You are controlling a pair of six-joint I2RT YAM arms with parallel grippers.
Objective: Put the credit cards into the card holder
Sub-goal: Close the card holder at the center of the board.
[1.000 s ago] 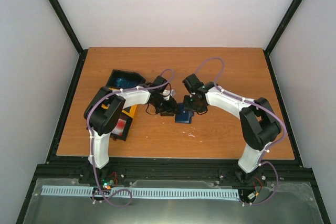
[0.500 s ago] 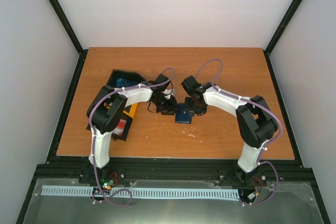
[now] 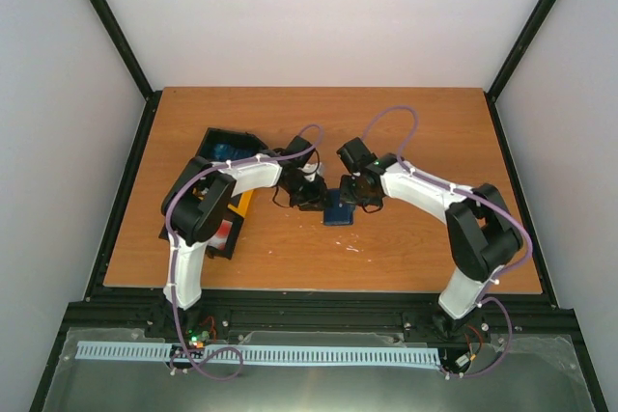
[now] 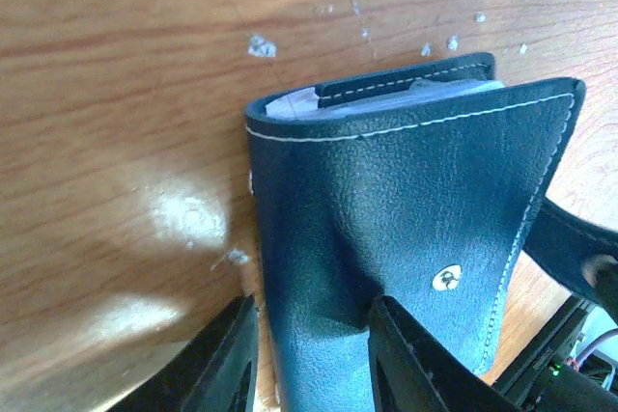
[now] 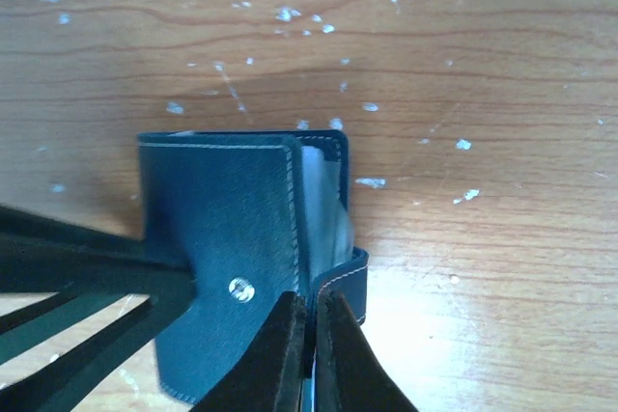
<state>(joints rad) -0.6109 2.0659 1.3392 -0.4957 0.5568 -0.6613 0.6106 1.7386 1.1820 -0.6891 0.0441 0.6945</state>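
Holder [image 3: 338,209] lies half folded on the counter [image 3: 406,132], white card [image 5: 323,176] inside. Its cover sits between the parted left jaws; the right jaws pinch nearly shut on something thin, card or flap unclear. A pull could drag the holder or spill cards.
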